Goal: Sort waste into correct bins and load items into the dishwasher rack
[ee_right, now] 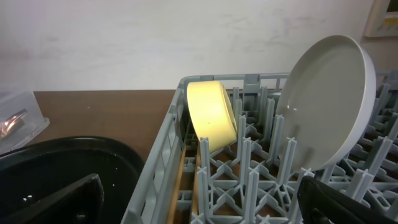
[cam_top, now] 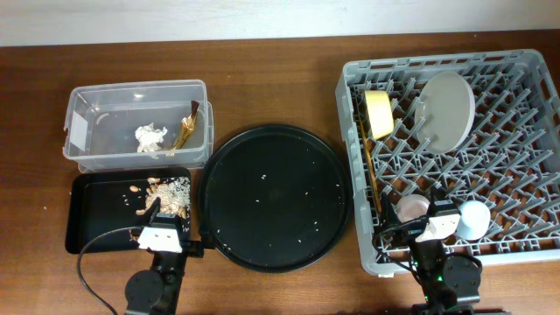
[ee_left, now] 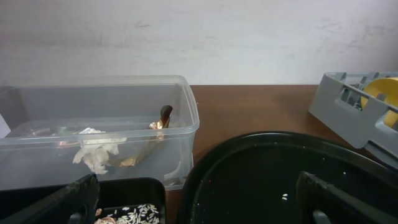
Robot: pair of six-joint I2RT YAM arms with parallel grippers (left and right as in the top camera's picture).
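The clear tub holds the white tissue and gold foil wrapper; both show in the left wrist view. Brownish food scraps lie in the shallow black tray. The grey dishwasher rack holds the yellow bowl, pale plate, chopsticks, pink cup and blue cup. My left gripper is open and empty at the black tray's near right corner. My right gripper is open and empty over the rack's near edge.
A large round black tray with a few rice grains sits between the bins and the rack. The rack's left wall stands close to the tray's rim. The bowl and plate stand on edge among the pegs.
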